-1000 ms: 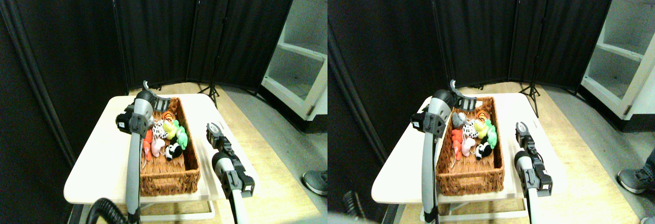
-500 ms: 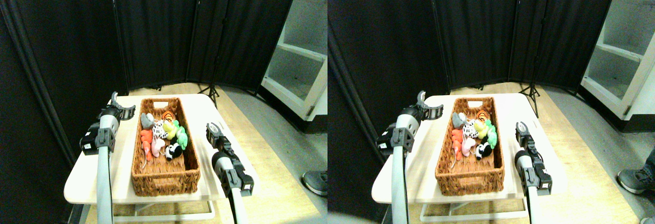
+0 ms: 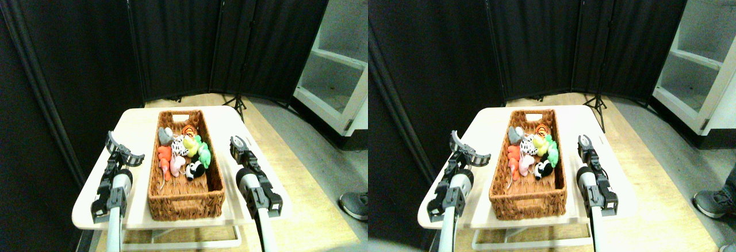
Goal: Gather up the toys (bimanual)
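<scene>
Several toys lie in a heap in the middle and far part of the brown wicker basket (image 3: 185,208). Among them are a grey one (image 3: 165,135), the tiger (image 3: 188,130), the spotted cow (image 3: 178,145), a yellow one (image 3: 190,143), a green one (image 3: 203,152), a pink one (image 3: 177,164), a red-orange one (image 3: 163,155) and the panda (image 3: 195,170). My left gripper (image 3: 123,151) hovers over the table left of the basket, open and empty. On the other side, my right gripper (image 3: 237,144) stands near the basket's right wall, holding no toy.
The basket rests lengthwise on a small white table (image 3: 133,126). Black curtains close off the back and left. A white shelf unit (image 3: 336,73) stands at the right, a tripod foot (image 3: 238,101) behind the table, and a person's shoe (image 3: 353,203) on the floor at right.
My left arm has pulled away from above the basket's far end, swinging left and back down beside the basket. The right arm has hardly moved. The toys lie as before.
</scene>
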Controlling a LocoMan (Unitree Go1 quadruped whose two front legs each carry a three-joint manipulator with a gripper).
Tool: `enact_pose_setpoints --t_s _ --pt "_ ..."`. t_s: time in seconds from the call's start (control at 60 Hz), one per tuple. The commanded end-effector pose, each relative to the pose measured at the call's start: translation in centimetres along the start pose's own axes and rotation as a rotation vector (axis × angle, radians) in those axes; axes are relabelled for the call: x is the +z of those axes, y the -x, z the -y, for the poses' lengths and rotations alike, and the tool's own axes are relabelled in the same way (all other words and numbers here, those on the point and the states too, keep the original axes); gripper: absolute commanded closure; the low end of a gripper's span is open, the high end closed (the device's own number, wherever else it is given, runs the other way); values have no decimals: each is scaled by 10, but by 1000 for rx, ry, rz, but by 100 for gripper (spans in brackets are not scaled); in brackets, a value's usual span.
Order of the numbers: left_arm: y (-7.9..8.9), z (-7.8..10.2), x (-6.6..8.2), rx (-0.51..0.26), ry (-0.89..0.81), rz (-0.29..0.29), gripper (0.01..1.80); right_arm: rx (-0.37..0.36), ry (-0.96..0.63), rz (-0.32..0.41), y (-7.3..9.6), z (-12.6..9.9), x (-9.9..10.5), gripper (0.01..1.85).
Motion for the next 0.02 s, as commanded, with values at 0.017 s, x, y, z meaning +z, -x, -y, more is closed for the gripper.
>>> enact_pose_setpoints --t_s 0.017 --pt "-3 -5 -1 -51 -76 173 88 15 -19 -8 -4 -4 -2 185"
